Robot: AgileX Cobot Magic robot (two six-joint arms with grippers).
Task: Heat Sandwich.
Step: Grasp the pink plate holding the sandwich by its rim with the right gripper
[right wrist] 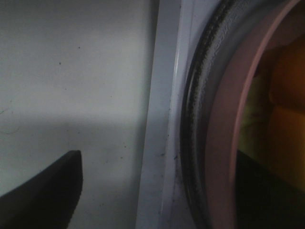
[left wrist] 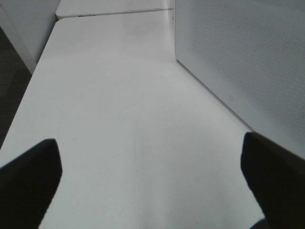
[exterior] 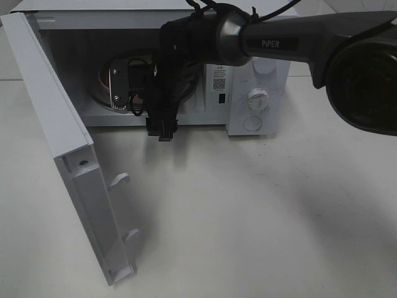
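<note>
In the right wrist view the sandwich (right wrist: 286, 95) shows its orange crust and a pale yellow-green layer, lying on the pink plate (right wrist: 224, 143). The plate rests on the glass turntable (right wrist: 198, 119) inside the microwave. My right gripper (right wrist: 159, 157) is open. One dark finger (right wrist: 45, 195) is outside the microwave's front sill and the other (right wrist: 264, 195) is over the plate, so the plate's rim lies between them. From above, the right gripper (exterior: 127, 93) reaches into the open microwave (exterior: 257, 68) and hides the sandwich; only the plate's edge (exterior: 102, 74) shows. My left gripper (left wrist: 150, 176) is open over bare table.
The microwave door (exterior: 56, 118) stands swung out to the left with its latch hooks (exterior: 119, 180) facing the table. The control knob (exterior: 257, 96) is on the right panel. The microwave's open door is beside my left gripper. The white table (exterior: 248, 217) lies in front.
</note>
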